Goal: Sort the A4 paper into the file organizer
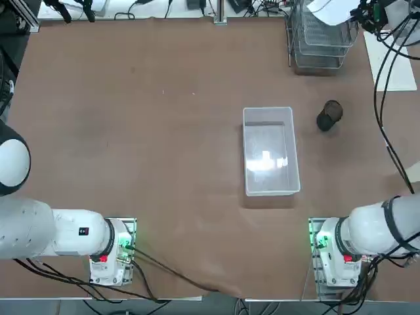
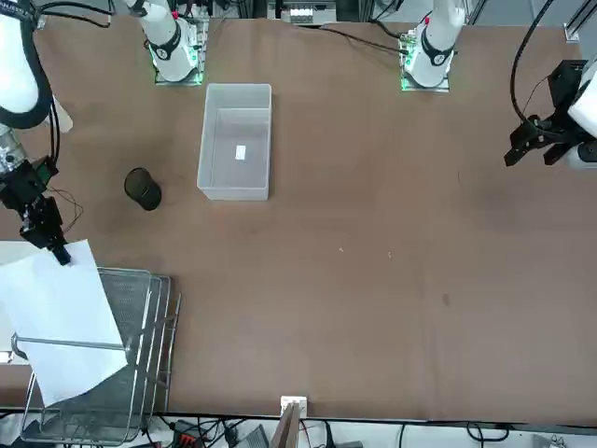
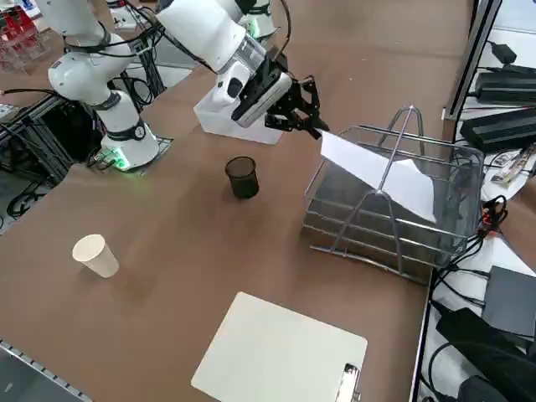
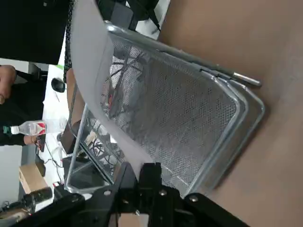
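Right side view, nearest first: a white clipboard (image 3: 280,354) with a metal clip lies flat on the brown table (image 3: 167,285), and a paper cup (image 3: 95,255) stands well apart from it toward the arm bases. Farther in, a small dark mesh cup (image 3: 243,177) stands upright near the file organizer (image 3: 394,226), the silver wire-mesh rack at the table's edge. The right gripper (image 3: 311,126) hovers just beside the organizer's top tier, its fingers pinched shut on a corner of the A4 paper (image 3: 377,174). The sheet slopes down from the gripper across the top tray, passing the rack's raised wire handle; whether its far edge touches the mesh is hard to tell. In the wrist view the paper (image 4: 102,94) curves over the mesh trays (image 4: 189,118). Beyond, a clear plastic bin (image 1: 270,151) sits mid-table, apart from everything else.
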